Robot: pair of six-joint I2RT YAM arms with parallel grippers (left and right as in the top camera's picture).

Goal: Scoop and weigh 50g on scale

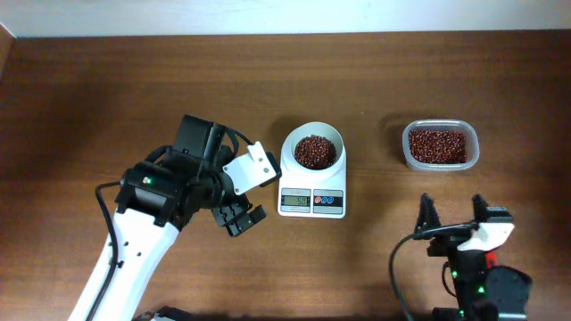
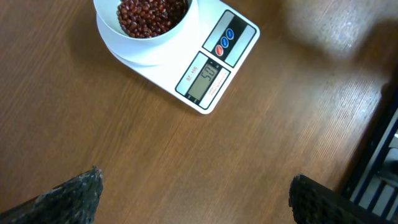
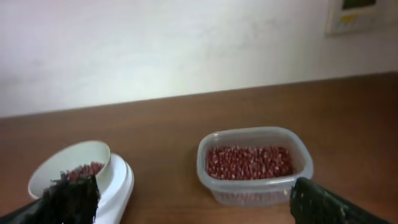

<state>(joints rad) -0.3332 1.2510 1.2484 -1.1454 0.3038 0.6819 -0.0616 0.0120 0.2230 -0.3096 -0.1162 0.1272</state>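
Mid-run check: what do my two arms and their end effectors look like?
Left arm: long white link, black joint housings, a green light, a white bracket, thin black cable. Right arm: black body, white wrist part, green lights, looping black cable. The left end effector and right end effector are black, each with two rough-textured fingers.

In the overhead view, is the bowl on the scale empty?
No, the bowl on the scale holds a pile of red-brown beans.
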